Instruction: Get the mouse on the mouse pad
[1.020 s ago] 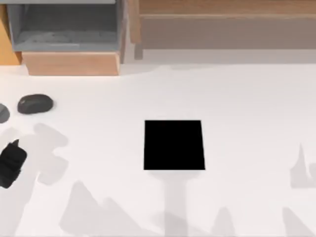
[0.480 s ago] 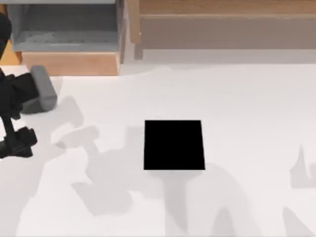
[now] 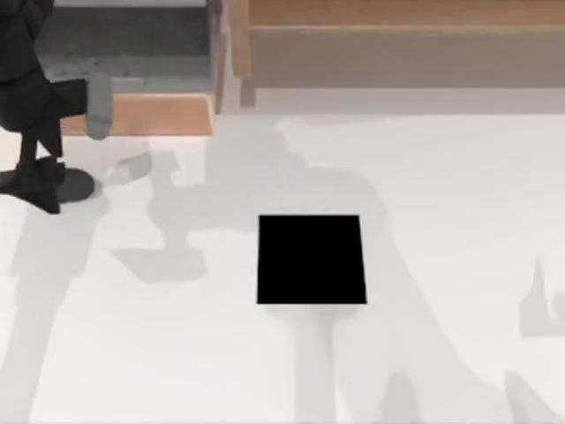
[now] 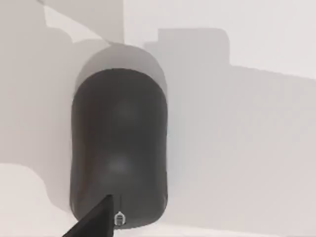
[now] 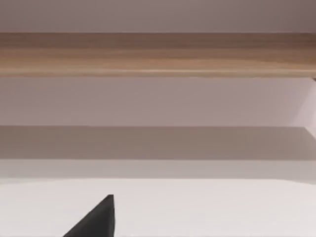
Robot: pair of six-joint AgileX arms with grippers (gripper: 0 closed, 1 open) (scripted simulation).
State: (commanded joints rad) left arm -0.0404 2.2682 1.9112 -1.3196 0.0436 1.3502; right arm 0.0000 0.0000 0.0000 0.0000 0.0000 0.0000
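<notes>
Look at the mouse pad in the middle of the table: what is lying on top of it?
The mouse pad shows a bare black surface. The mouse lies far off at the table's left edge, partly covered by the left gripper above it, so part of it is hidden.

Wooden rail [image 5: 158, 54] above white table [image 5: 207, 207], dark pincer tip [image 5: 96, 219] at the edge.

The mouse [image 4: 118, 148] has a smooth, matt dark grey shell, probably plastic. The mouse pad [image 3: 311, 259] is flat, featureless matt black. The bench [image 3: 441, 194] is a smooth, plain white surface without gloss. The box [image 3: 124, 62] at eleven o'clock has grey inner faces and pale wood-grain edges; the shelf [image 5: 158, 54] shows wood grain too.
</notes>
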